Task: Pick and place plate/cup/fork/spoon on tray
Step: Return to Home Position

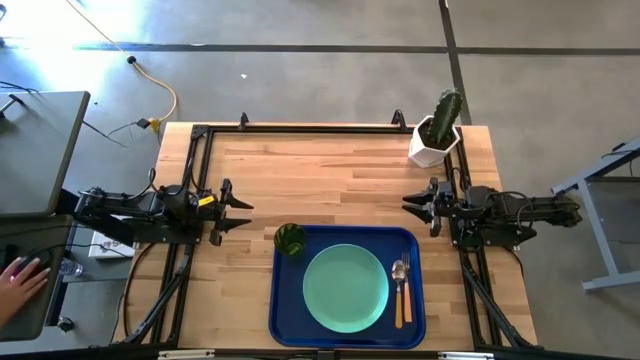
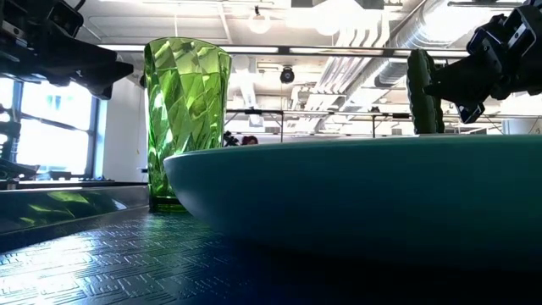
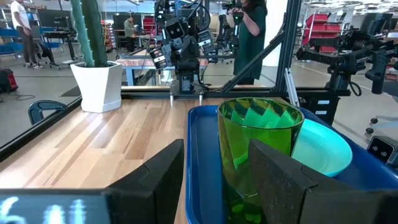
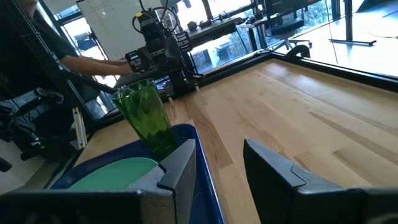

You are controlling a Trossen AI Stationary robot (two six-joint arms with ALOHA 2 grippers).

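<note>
jaws of both grippers stand apart and hold nothing, as i read them from the wrist views. left gripper (image 1: pixel 240 212) hovers over the bench (image 1: pixel 330 175) at its left edge, pointing inward; right gripper (image 1: pixel 412 207) mirrors it at the right edge, just beside the tray's far right corner. nearest me, the tray (image 1: pixel 290 320) lies at the bench's front edge. on it, the plate (image 1: pixel 346 288) sits at centre; the spoon (image 1: pixel 399 285) and fork (image 1: pixel 407 290) lie side by side to its right, handles toward the front. the cup (image 1: pixel 290 239) stands upright in the tray's far left corner. farther back, a white pot with a cactus (image 1: pixel 438 130) stands at the far right corner. a person's hand (image 1: pixel 20 277) shows beyond the bench's left side.
</note>
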